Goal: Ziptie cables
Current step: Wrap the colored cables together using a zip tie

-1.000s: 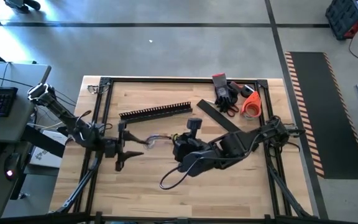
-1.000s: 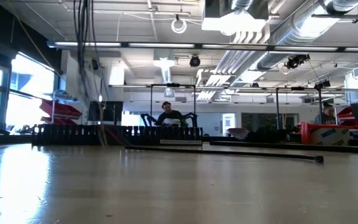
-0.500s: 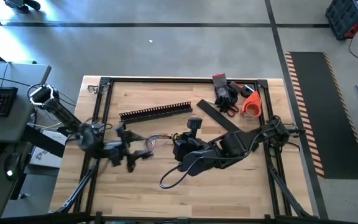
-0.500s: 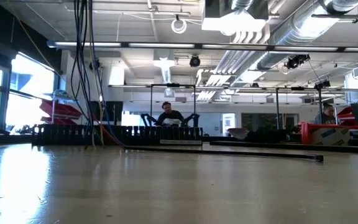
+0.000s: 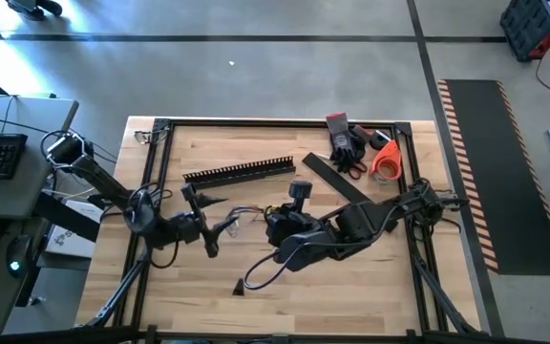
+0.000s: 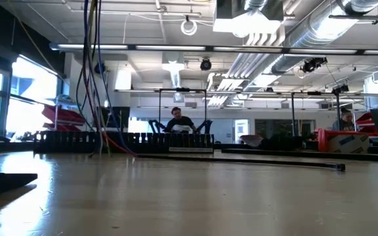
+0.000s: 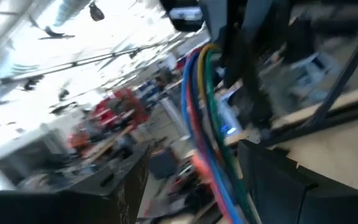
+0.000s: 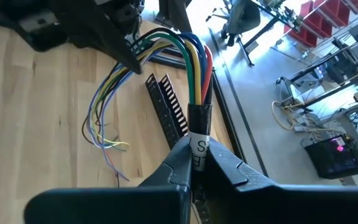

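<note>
The cables are a black-sheathed cord (image 8: 199, 118) with a white label, from which green, yellow, blue and red strands (image 8: 166, 46) fan out. In the high view the strands (image 5: 242, 215) lie between the two grippers, and my right arm's own black cable (image 5: 261, 272) loops toward the near edge. My right gripper (image 8: 196, 155) (image 5: 277, 222) is shut on the sheathed part. My left gripper (image 5: 205, 223) is open at the strands' free ends. The coloured strands (image 7: 204, 124) run between its fingers, and I cannot tell whether they touch. My right gripper pinches the cord's sheathed part at the white label (image 8: 199, 148) between its two fingers, which lie across the cord. The strands rise out beyond the fingertips and arch over toward the left gripper. Their loose ends (image 8: 107, 146) hang above the table.
A black comb-toothed rail (image 5: 240, 173) lies beyond the cables, and a flat black strip (image 5: 337, 179) is to its right. Gloves, scissors (image 5: 349, 145) and an orange tape roll (image 5: 386, 162) sit at the far right corner. A black frame (image 5: 156, 162) borders the table.
My left gripper has moved right, toward the strands and slightly toward the far edge, and has turned about so that its fingers now stand around them. The right arm has kept still.
</note>
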### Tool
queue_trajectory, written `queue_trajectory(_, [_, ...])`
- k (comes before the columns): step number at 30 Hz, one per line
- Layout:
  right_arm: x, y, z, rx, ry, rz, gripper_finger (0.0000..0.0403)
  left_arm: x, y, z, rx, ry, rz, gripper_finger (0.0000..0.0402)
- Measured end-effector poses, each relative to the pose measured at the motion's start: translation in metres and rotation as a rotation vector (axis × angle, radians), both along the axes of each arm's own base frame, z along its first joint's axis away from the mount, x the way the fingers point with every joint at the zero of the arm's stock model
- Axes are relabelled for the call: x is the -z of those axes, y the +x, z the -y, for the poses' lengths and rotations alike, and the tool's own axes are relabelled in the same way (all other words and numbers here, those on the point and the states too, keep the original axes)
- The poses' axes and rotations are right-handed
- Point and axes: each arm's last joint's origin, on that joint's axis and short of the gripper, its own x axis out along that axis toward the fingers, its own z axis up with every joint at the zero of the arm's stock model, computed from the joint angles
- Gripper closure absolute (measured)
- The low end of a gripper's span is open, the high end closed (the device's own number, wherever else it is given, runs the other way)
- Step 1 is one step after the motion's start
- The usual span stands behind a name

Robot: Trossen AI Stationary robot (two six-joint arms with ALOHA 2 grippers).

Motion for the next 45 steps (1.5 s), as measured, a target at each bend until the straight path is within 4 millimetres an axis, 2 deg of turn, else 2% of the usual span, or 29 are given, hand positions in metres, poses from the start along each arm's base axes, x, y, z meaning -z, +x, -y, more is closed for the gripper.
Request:
queue_trajectory(3, [0.0,0.0,0.001,0.001,0.0,0.001,0.04,0.005,0.009,-0.003,0.04,-0.072,0.023,0.0183])
queue_trajectory(8, [-0.001,0.0,-0.001,0.014,-0.023,0.014,0.04,0.024,0.025,-0.012,-0.113,-0.121,-0.031,0.0184])
queue_trajectory(11, [-0.005,-0.009,-0.006,0.054,-0.09,0.034,0.04,0.034,0.028,-0.013,-0.19,-0.115,-0.08,0.0196])
queue_trajectory(14, [-0.019,-0.027,-0.008,0.079,-0.108,0.076,0.04,0.042,0.028,-0.013,-0.204,-0.135,-0.115,0.0232])
queue_trajectory(17, [-0.032,-0.043,-0.008,0.101,-0.094,0.114,0.04,0.051,0.029,-0.017,-0.218,-0.146,-0.165,0.029])
queue_trajectory(20, [-0.036,-0.056,-0.009,0.118,-0.082,0.122,0.04,0.059,0.032,-0.023,-0.2,-0.172,-0.218,0.0361])
queue_trajectory(22, [-0.038,-0.065,-0.009,0.14,-0.074,0.127,0.04,0.062,0.034,-0.027,-0.183,-0.192,-0.235,0.039])
queue_trajectory(26, [-0.038,-0.079,-0.006,0.185,-0.047,0.125,0.04,0.061,0.038,-0.032,-0.138,-0.216,-0.239,0.0387])
queue_trajectory(30, [-0.035,-0.08,-0.005,0.203,-0.02,0.112,0.04,0.06,0.039,-0.031,-0.079,-0.228,-0.238,0.0393])
queue_trajectory(33, [-0.035,-0.08,-0.004,0.203,-0.01,0.11,0.04,0.062,0.04,-0.029,0.001,-0.2,-0.284,0.0372])
queue_trajectory(37, [-0.034,-0.078,-0.001,0.206,0.007,0.098,0.04,0.06,0.037,-0.035,-0.019,-0.178,-0.306,0.0307])
queue_trajectory(41, [-0.028,-0.069,0.003,0.214,0.041,0.063,0.0401,0.043,0.031,-0.042,-0.008,-0.217,-0.231,0.023])
queue_trajectory(45, [-0.02,-0.058,0.009,0.223,0.048,0.021,0.0401,0.021,0.026,-0.049,0.191,-0.267,-0.128,0.0166])
